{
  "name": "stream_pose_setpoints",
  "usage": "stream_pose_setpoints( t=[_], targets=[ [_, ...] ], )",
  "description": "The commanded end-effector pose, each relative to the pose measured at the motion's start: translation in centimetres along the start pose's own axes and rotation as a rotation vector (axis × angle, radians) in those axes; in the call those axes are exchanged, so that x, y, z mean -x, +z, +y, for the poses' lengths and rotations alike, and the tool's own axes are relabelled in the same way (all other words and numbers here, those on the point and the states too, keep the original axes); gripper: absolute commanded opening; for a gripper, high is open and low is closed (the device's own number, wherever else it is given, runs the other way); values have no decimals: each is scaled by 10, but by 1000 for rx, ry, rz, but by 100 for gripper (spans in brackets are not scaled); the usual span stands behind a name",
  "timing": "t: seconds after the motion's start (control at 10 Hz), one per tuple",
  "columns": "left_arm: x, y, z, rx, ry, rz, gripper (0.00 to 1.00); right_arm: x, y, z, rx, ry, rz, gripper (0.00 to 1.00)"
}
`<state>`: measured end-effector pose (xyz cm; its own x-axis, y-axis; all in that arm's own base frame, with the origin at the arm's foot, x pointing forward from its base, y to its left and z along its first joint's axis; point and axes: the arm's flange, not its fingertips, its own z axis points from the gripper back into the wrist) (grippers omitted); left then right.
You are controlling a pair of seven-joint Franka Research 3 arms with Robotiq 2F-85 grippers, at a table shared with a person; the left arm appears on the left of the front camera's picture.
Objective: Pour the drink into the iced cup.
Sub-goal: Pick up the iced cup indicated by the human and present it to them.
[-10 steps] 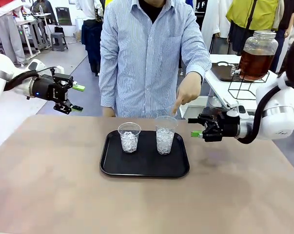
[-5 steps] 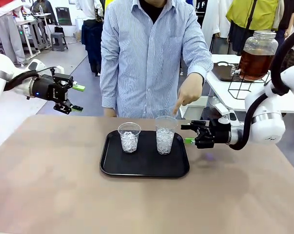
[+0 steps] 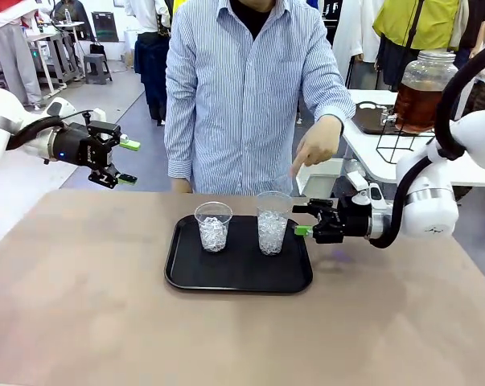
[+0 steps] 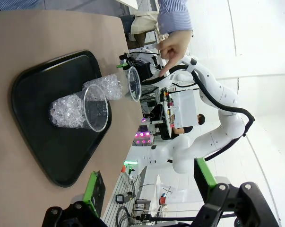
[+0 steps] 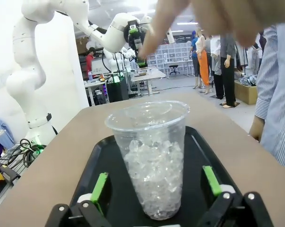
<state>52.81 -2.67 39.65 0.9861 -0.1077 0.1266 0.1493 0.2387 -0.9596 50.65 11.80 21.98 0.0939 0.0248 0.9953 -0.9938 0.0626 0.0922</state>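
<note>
Drink [image 3: 419, 106] was amber-brown, in a lidded glass jar [image 3: 429, 66] on a wire stand [image 3: 401, 146], on a white side table [image 3: 369, 158] off to the right, well apart from the tray. Not on the tabletop.

Iced cup [image 3: 273, 223] was clear plastic, upright, packed with ice, on the right half of the black tray [image 3: 186, 273]. Second cup [image 3: 214, 227] was also iced and upright, just left of it, with the two apart.

Person's hand [image 3: 316, 145] hung above the iced cup, index finger pointing down at its rim, not touching.

Right gripper [image 3: 301, 219] was level with the cup, just beside its right side, jaws wide apart and holding nothing. In the right wrist view the cup stood centred ahead between the two green pads [image 5: 99, 185]. Couldn't tell any contact.

Left gripper [image 3: 128, 162] was held up past the tabletop's [image 3: 81, 305] far left corner, well apart from the tray, jaws apart and empty.
</note>
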Motion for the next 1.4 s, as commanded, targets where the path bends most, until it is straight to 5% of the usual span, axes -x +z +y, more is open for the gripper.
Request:
stream_pose_setpoints(
  t=[0.0,1.3],
  targets=[
    [0,1,-1,-1,-5,2,100,4,-16,-8,29,18,17,100],
    [0,1,-1,-1,-5,2,100,9,-63,-16,-58,-13,39,100]
  ],
)
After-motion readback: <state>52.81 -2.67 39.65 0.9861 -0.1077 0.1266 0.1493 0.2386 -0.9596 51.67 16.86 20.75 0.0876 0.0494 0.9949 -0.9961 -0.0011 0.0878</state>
